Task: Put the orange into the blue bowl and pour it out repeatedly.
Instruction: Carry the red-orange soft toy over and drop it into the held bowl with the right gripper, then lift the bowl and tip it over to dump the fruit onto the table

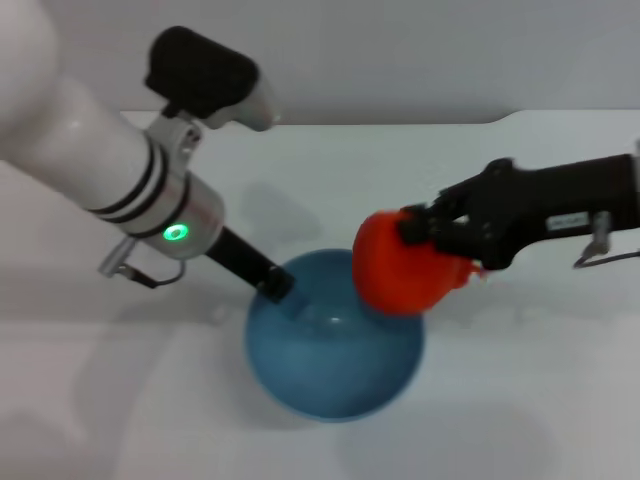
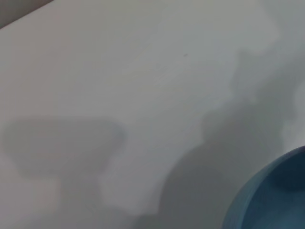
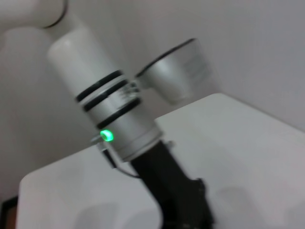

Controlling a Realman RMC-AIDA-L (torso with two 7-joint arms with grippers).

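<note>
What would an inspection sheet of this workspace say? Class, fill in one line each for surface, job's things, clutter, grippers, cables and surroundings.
Surface: white table, plain, with soft shadows.
Job's things: blue bowl is held over the table; orange is held above the bowl's right rim, not yet inside.
Clutter: nothing seen.
Grippers: right gripper is shut on the orange; left gripper is at the bowl's left rim, its fingers gripping the rim.
Cables: a thin dark loop hangs by the left arm's wrist; a small wire bracket shows under the right arm.
Surroundings: plain grey wall behind the table; green light lit on the left wrist.
</note>
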